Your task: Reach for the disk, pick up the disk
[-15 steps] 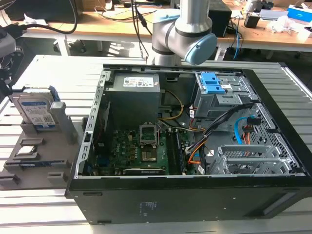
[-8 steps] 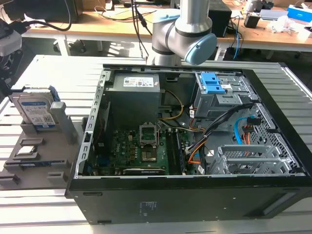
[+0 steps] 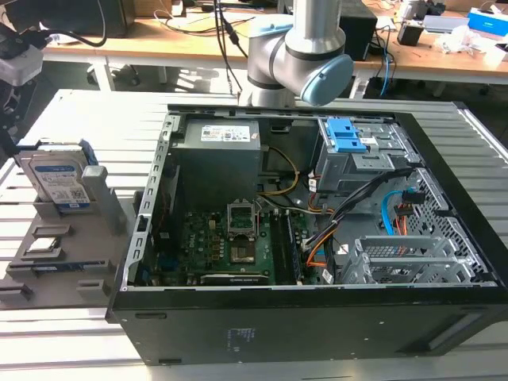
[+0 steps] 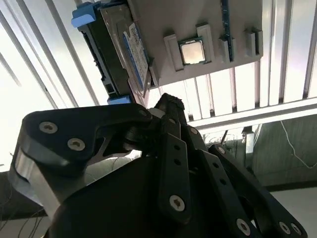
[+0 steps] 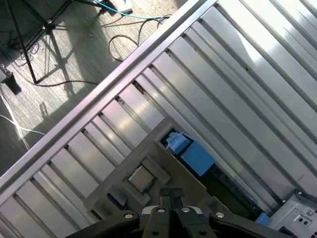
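Observation:
The disk (image 3: 57, 179) stands on edge in a grey holder (image 3: 75, 254) at the exterior view's left, beside the open computer case. It is silver with a white-and-blue label and blue side rails. In the second wrist view the disk (image 4: 121, 52) lies just beyond the dark finger linkage. In the first wrist view its blue rail (image 5: 195, 156) shows edge-on. My gripper (image 5: 171, 194) hovers well above the holder, over the slot next to the disk, apart from it. Its two fingertips rest together with nothing between them.
A square processor chip (image 5: 142, 177) sits in a holder slot near the disk. The open black computer case (image 3: 317, 317) fills the middle of the slatted metal table (image 3: 87, 111), with a blue bracket (image 3: 347, 133) inside. Past the table edge is floor with cables (image 5: 54, 54).

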Available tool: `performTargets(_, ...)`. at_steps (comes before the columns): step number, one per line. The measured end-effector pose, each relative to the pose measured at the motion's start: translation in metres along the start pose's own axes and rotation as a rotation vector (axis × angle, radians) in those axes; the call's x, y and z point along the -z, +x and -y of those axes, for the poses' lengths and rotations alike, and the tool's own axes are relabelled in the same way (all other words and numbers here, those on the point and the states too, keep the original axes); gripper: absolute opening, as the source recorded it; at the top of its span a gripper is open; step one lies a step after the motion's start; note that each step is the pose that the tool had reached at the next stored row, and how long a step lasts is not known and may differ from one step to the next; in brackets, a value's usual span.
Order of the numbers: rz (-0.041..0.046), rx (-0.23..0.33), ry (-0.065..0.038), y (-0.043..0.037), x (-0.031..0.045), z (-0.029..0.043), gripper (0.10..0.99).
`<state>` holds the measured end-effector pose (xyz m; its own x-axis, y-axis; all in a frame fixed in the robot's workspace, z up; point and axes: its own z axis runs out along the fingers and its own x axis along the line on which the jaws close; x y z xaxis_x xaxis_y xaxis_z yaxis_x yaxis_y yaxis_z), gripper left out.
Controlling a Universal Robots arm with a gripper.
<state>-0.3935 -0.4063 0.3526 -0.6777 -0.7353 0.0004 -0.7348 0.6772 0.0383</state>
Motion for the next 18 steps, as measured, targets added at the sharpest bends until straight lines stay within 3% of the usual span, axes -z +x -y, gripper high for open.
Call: performTargets(18, -0.0105, 0.275, 0.000, 0.0000, 0.0000, 0.0000, 0.106)
